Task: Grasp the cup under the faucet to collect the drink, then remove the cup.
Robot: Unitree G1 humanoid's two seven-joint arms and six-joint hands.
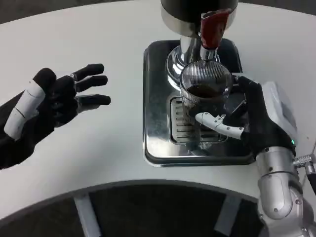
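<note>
A steel drip tray with a slotted grate sits on the white table.

1 head view, steeply downward and close over the white table before the robot.

Faucet close above cup.

The cup is sitting in the right hand over the drip tray, under the faucet; the left hand is hovering well apart at left.
</note>
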